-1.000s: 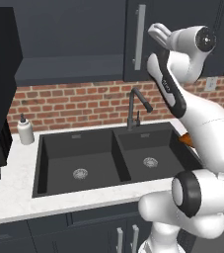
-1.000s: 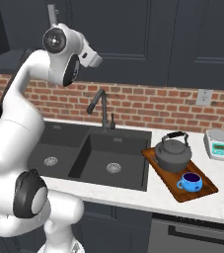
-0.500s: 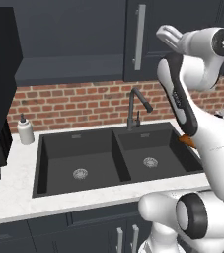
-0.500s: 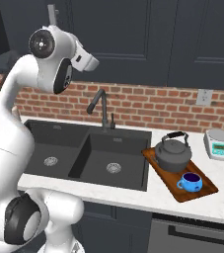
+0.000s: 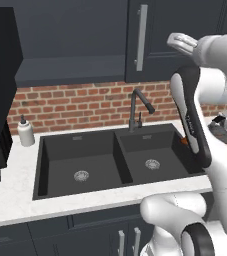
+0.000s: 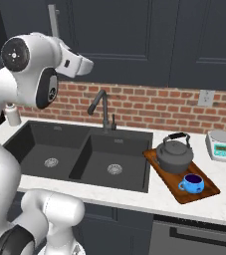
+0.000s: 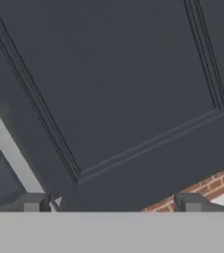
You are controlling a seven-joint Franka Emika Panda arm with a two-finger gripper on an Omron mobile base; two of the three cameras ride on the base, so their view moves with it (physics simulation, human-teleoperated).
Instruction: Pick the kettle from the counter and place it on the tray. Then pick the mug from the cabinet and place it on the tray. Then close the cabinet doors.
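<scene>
Facing a cabinet door (image 7: 118,84) at close range in the hand view, with gripper (image 7: 111,202) fingers spread wide and holding nothing; recessed panel and slim grey handle (image 7: 10,148) of the door visible ahead, handle lying toward the left fingertip (image 7: 33,202). Seated on tray (image 6: 204,191) in the right base view: kettle (image 6: 174,155) upright at the rear end, mug (image 6: 192,184) just in front of it toward the near end. Resting on counter (image 6: 134,196) to the right of the black double sink (image 6: 79,154), tray angled relative to the counter edge. Standing behind the tray near the brick wall: small white and teal scale (image 6: 221,145). Mounted behind the sink: dark faucet (image 6: 102,107). Standing left of the sink in the left base view: white pump bottle (image 5: 25,132). Hanging above the sink in that view: closed cabinet door with vertical grey handle (image 5: 141,37), open shelf recess to its left.
</scene>
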